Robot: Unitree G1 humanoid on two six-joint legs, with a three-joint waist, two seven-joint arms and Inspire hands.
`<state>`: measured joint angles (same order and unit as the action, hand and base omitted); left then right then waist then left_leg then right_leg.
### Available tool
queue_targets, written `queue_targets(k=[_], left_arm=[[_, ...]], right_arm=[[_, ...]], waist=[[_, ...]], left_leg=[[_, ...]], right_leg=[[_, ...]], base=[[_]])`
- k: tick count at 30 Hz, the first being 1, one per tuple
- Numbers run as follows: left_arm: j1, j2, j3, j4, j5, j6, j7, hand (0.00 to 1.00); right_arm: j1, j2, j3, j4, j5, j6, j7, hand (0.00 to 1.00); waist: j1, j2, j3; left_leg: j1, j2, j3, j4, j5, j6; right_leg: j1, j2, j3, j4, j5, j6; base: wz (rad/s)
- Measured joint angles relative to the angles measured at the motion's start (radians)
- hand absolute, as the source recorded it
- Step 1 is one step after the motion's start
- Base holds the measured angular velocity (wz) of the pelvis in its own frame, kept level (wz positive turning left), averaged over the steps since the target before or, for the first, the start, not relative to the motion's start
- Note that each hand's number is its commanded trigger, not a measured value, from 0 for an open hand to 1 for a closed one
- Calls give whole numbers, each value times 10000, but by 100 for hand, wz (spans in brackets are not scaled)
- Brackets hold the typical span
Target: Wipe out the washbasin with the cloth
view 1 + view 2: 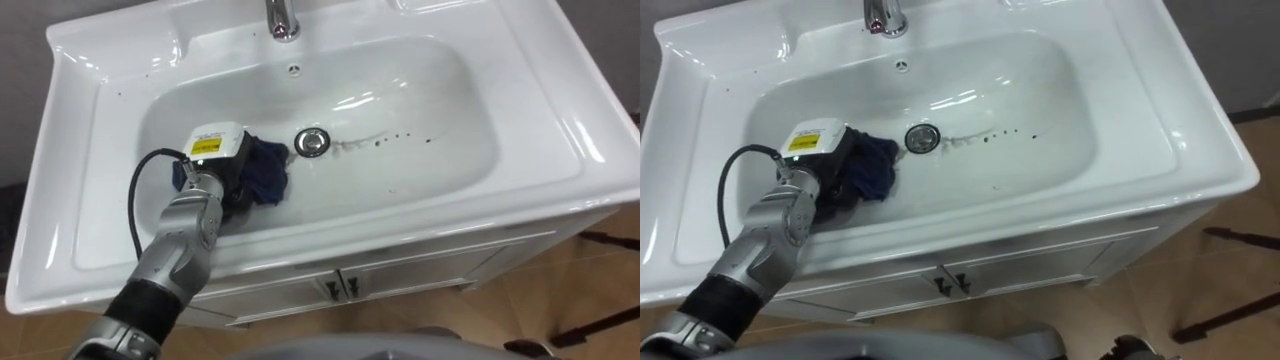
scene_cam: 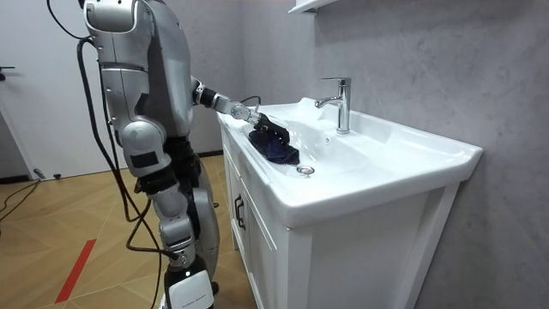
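The white basin (image 1: 440, 130) has a metal drain (image 1: 312, 141) at its middle. Small dark specks (image 1: 402, 136) dot the bowl just right of the drain. A dark blue cloth (image 1: 268, 172) lies bunched on the bowl's left slope, just short of the drain's left side. My left hand (image 1: 222, 170) rests on the cloth's left part, its dark fingers curled into the fabric. In the room view the same hand (image 2: 268, 129) reaches over the basin's front rim. My right hand (image 2: 170, 161) hangs low by my hip.
A chrome tap (image 1: 282, 18) stands at the back rim, with an overflow hole (image 1: 294, 69) below it. Cabinet doors (image 1: 400, 275) close off the space under the basin. I stand at the basin's front, wooden floor (image 2: 69, 232) behind me.
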<state>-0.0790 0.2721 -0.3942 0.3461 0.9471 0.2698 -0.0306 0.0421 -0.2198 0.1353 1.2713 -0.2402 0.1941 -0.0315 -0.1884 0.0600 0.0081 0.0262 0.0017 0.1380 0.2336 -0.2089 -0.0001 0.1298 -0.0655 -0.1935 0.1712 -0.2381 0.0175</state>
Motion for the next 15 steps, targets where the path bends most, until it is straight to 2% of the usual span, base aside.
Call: queue_targets(k=[5,10,15], left_arm=[[-131,-266,-22,64,-449,80,-12,100],[-368,-847,-236,174,-678,81,-52,100],[-957,-1478,-1049,294,-1143,-51,-169,100]], right_arm=[[3,18,36,-53,12,11,-181,0],[-38,75,115,-70,-9,-34,-211,0],[-46,142,410,-82,-15,-121,-198,0]], waist=[[-59,-10,0],[-309,-43,6],[-571,-86,19]], left_leg=[[-42,-12,-1,-5,6,11],[-56,-24,1,-36,15,24],[-50,-35,18,-127,20,24]], right_leg=[[-44,-21,-2,16,-4,7],[-64,-29,33,9,-8,13],[-101,-34,25,-20,-9,17]], base=[[0],[0],[0]])
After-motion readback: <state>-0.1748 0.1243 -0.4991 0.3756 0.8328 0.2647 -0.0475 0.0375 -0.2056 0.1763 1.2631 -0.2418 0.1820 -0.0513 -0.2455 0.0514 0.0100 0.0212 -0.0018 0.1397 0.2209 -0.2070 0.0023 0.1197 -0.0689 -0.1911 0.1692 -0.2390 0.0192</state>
